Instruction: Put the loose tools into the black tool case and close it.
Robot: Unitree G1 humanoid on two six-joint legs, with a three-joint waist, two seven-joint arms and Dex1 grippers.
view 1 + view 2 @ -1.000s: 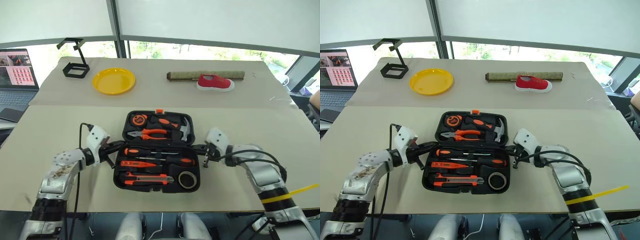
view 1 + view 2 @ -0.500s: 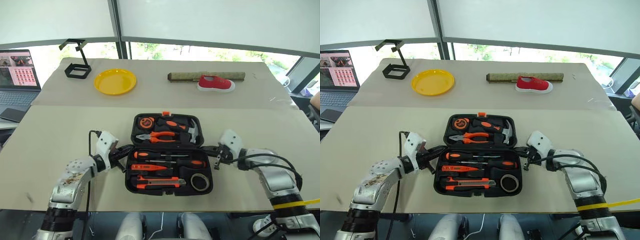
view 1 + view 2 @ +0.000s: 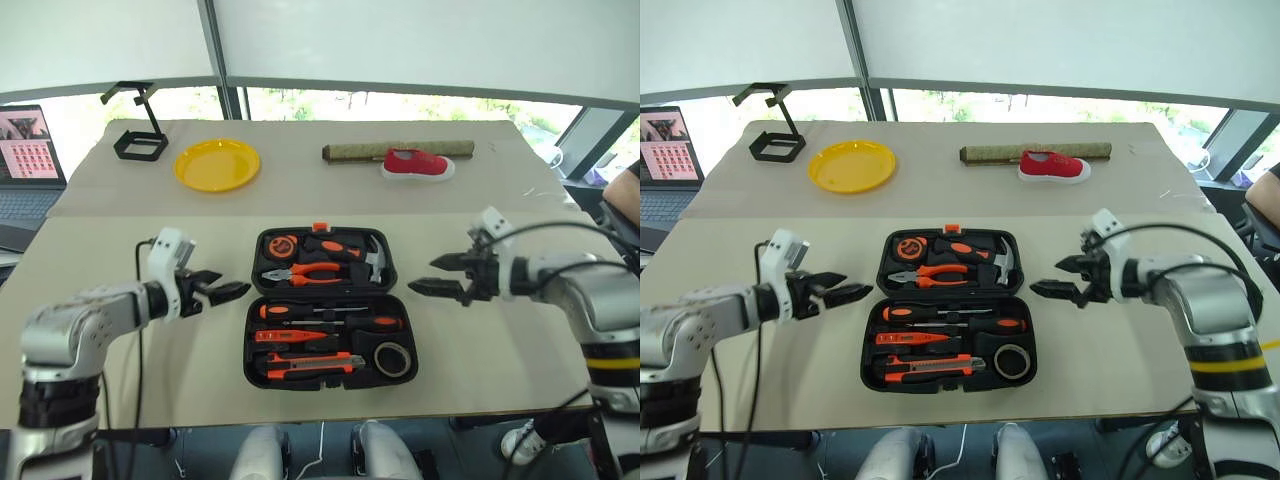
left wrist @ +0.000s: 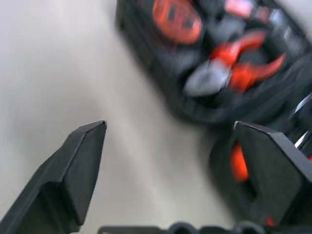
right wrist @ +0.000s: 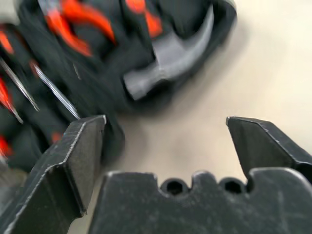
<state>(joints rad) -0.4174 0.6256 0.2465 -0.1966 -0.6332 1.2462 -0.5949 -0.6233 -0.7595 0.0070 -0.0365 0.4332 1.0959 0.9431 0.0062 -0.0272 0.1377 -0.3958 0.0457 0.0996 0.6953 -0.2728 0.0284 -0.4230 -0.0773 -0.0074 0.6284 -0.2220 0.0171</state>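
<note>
Left gripper [image 3: 222, 292]: fingers apart, empty, just left of case. Black tool case [image 3: 328, 305]: open flat at worktop [image 3: 500, 340] centre, screwdrivers [image 3: 330, 323], utility knife [image 3: 305, 368], tape roll [image 3: 391, 358] seated inside. Right gripper [image 3: 432, 274]: fingers apart, empty, just right of case.

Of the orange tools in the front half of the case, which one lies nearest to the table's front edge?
The utility knife: it lies in the frontmost slot, with the screwdrivers behind it.
</note>
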